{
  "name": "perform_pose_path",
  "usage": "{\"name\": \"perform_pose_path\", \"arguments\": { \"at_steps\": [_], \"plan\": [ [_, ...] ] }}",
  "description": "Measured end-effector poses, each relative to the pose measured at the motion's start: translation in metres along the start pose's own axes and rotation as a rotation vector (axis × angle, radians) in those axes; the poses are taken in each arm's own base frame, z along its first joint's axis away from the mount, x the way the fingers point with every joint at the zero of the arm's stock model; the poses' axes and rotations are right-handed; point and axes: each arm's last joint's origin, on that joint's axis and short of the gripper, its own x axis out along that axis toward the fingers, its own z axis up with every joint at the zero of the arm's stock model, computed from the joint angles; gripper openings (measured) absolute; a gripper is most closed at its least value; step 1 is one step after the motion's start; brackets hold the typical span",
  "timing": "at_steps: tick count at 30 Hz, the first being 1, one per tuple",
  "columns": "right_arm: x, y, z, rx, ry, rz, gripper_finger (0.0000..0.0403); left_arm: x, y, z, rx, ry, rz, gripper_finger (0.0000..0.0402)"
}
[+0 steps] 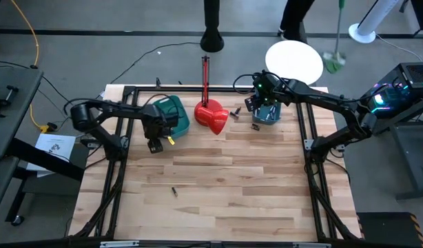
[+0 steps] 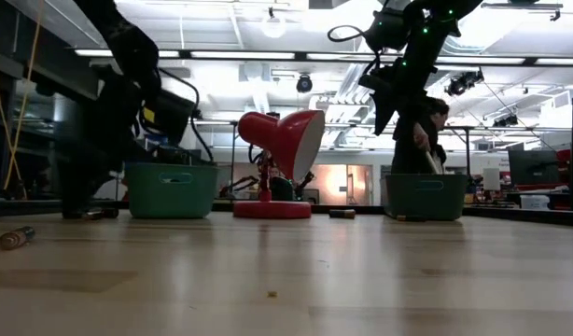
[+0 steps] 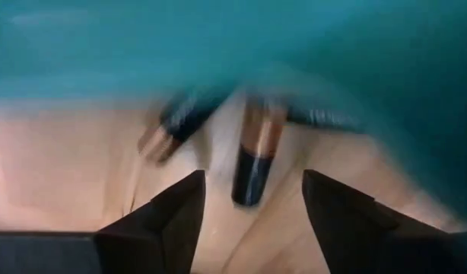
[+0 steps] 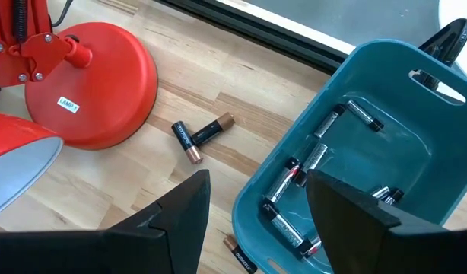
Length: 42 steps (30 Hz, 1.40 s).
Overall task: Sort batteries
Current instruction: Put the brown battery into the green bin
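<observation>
- Because the left gripper (image 3: 252, 194) sits low on the tabletop (image 1: 225, 186) with its jaws spread around one battery (image 3: 256, 164) while two more cells (image 3: 173, 129) lie just beside it against the left teal bin (image 1: 176, 114), a closing grasp may catch a neighbour or nudge the target so it rolls away under the bin wall.
- Risk, right side: the right gripper (image 4: 256, 205) hangs above the rim of the right teal bin (image 4: 370, 114), jaws open and empty. A descent from here could strike the bin rim and shove the bin.
- Risk, shared: the red lamp (image 1: 211, 116) stands between the two bins at upper centre of the high view; either arm swinging inward could clip it.
- Pose, left arm: reaches in from the left of the high view, wrist bent down at the bin's lower edge.
- Pose, right arm: stretches in from the right, wrist raised over the bin.
- Batteries: several lie in the right bin (image 4: 309, 164); a pair (image 4: 199, 135) lies on the wood near the lamp base; one stray (image 1: 174, 191) lies lower left of centre, well apart from everything.
</observation>
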Motion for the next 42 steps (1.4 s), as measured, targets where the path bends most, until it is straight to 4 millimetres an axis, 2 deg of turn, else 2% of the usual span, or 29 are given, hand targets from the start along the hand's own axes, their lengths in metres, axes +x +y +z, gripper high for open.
{"name": "perform_pose_path", "arguments": {
  "at_steps": [3, 6, 8, 11, 13, 18, 23, 26, 30, 34, 37, 42],
  "plan": [
    [0.0, 0.0, 0.0, 0.0, 0.0, 0.0, 0.0213, 0.008, 0.0, 0.006, -0.001, 0.029, 0.0, 0.0219],
    [0.0, 0.0, 0.0, 0.0, 0.0, 0.0, 0.0213, 0.013, -0.001, 0.008, 0.001, 0.063, 0.005, 0.0192],
    [0.0, 0.0, 0.0, 0.0, 0.0, 0.0, 0.0213, 0.011, -0.003, 0.007, -0.003, 0.065, 0.004, 0.0142],
    [0.0, 0.0, 0.0, 0.0, 0.0, 0.0, 0.0213, 0.002, -0.004, 0.002, -0.008, 0.021, -0.009, 0.0038],
    [0.0, 0.0, 0.0, 0.0, -0.001, 0.0, 0.0213, -0.009, -0.004, -0.005, -0.03, -0.025, -0.021, 0.0029],
    [0.0, 0.0, 0.0, -0.005, -0.001, -0.002, 0.0213, -0.039, -0.004, -0.032, -0.079, -0.112, -0.033, 0.003],
    [0.0, 0.0, 0.0, -0.005, -0.001, -0.002, 0.0213, -0.074, -0.003, -0.05, -0.102, -0.315, -0.027, 0.003],
    [0.0, 0.0, 0.001, -0.001, -0.006, 0.001, 0.0213, -0.088, -0.001, -0.046, -0.11, -0.489, -0.015, 0.0034],
    [0.0, 0.0, 0.001, 0.001, -0.009, 0.003, 0.0213, -0.096, 0.0, -0.032, -0.123, -0.591, -0.011, 0.0089],
    [0.0, 0.0, 0.001, 0.001, -0.009, 0.003, 0.0213, -0.098, 0.003, -0.021, -0.132, -0.524, 0.059, 0.0158],
    [0.0, 0.0, 0.001, 0.001, -0.009, 0.004, 0.0213, -0.102, 0.009, -0.022, -0.12, -0.432, 0.162, 0.0197],
    [0.0, 0.0, 0.001, 0.001, -0.008, 0.004, 0.0213, -0.09, 0.015, -0.029, 0.066, -0.309, 0.206, 0.022]
  ]
}}
